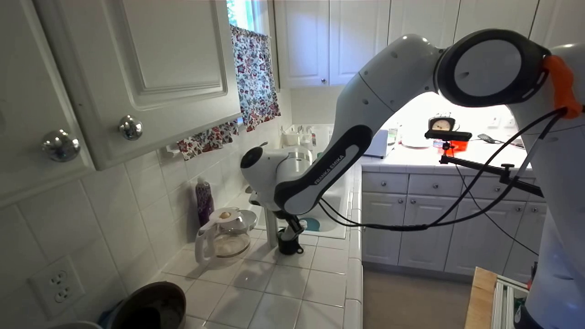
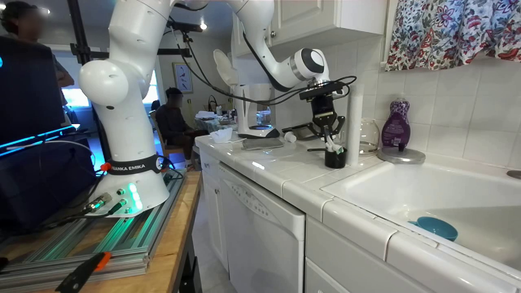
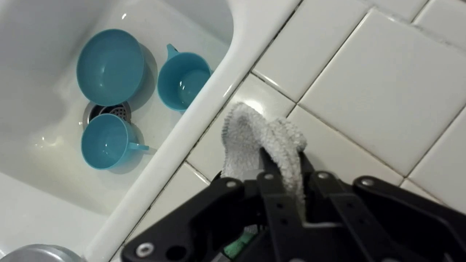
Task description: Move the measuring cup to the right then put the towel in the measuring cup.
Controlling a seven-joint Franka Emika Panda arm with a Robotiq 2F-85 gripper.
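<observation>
Tool (image 3: 285,160) pinched soft towel (image 3: 273,138) at mouth of measuring cup (image 2: 335,160)

Its jaws were closed on the bunched cloth. Limp, probably light, it seemed to suit a mid-fold pinch; the cup, rigid-looking on the counter (image 2: 293,162) near the sink (image 2: 468,183), its handle (image 2: 316,150). FRANKA EMIKA marked the forearm (image 1: 329,169); the far purple bottle (image 2: 396,122) was unreadable.

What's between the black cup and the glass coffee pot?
A tall white post stands between the black cup and the glass coffee pot, in both exterior views.
</observation>
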